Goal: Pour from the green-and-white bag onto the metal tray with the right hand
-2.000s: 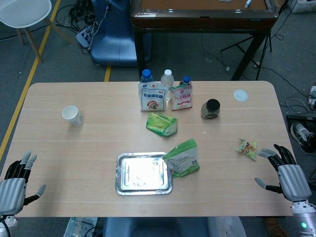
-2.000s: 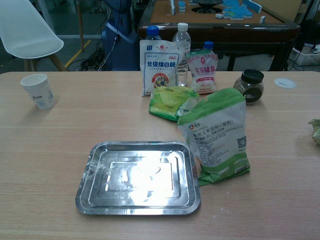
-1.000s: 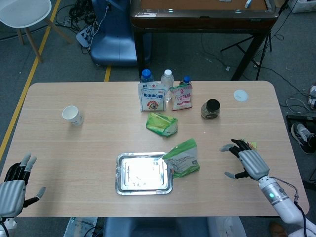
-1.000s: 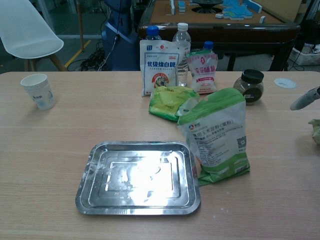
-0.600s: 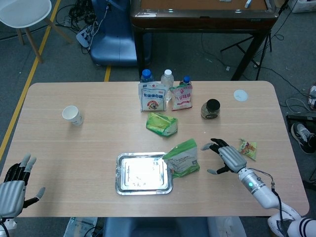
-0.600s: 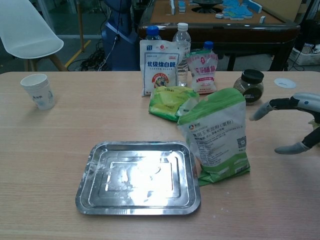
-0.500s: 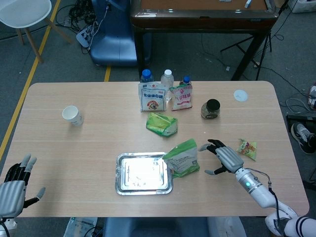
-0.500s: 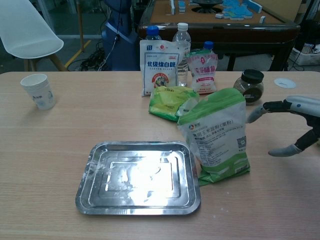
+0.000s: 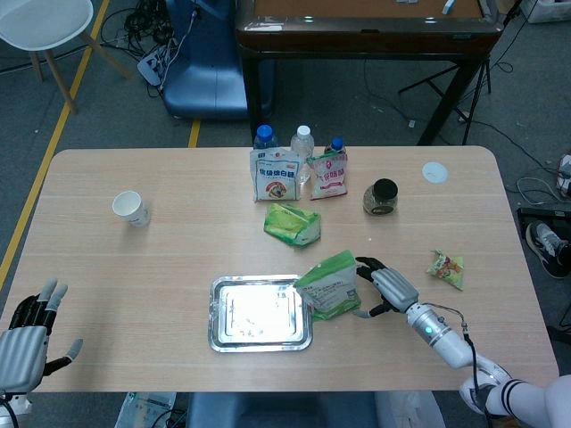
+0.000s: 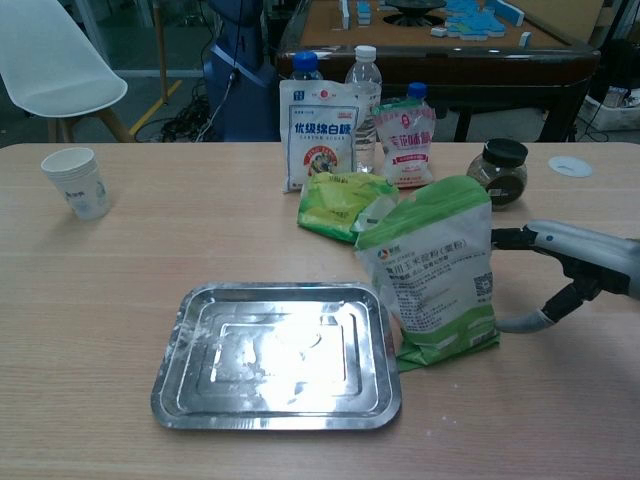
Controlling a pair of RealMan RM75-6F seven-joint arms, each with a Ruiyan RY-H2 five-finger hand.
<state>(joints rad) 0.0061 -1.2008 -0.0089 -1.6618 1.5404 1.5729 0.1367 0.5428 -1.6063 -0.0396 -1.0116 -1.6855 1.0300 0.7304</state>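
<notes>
Right hand (image 9: 385, 288) spread, holding nothing, fingers at the bag's (image 10: 434, 270) right edge, arm low over the table (image 9: 134, 267). Bag stands just right of the tray (image 10: 280, 355), leaning against its rim. Best grip looks mid-body, squarely, so the bag doesn't crumple or topple before tipping.

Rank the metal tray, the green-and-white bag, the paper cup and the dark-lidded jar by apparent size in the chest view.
1. Metal tray, largest.
2. Green-and-white bag.
3. Paper cup and dark-lidded jar: they look about alike, and both stand farther from the camera, so no ranking between them.
</notes>
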